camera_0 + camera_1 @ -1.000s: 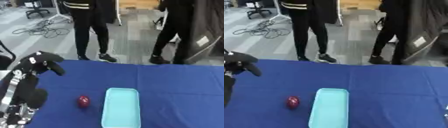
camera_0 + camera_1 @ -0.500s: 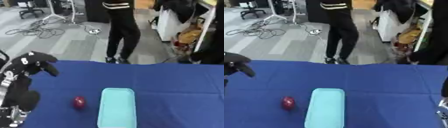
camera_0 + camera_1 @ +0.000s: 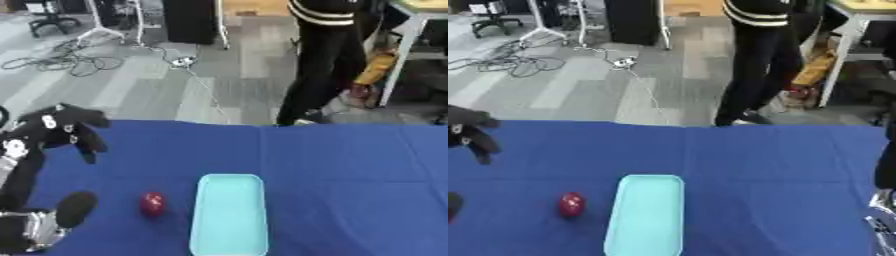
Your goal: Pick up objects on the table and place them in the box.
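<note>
A small red round object (image 3: pixel 152 203) lies on the blue table (image 3: pixel 350 170), just left of a long light-blue box (image 3: pixel 229 212) that holds nothing. My left hand (image 3: pixel 58 131) hangs raised over the table's far left, nearer to me than the red object and left of it. Its fingers are relaxed and droop down, holding nothing. The left arm runs down to the lower left corner. Part of my right arm and hand (image 3: pixel 881 220) shows at the right edge of the right eye view, too cut off to read its fingers.
The table's far edge (image 3: pixel 262 125) runs across the middle of the view. A person's legs (image 3: pixel 319 75) stand on the floor just beyond it. A desk (image 3: pixel 859 20) and cables (image 3: pixel 61 60) lie farther back.
The camera has turned, so the background has shifted. The red object and box lie where they were. My left hand stays raised. The right arm has not moved, but more of it shows at the right edge.
</note>
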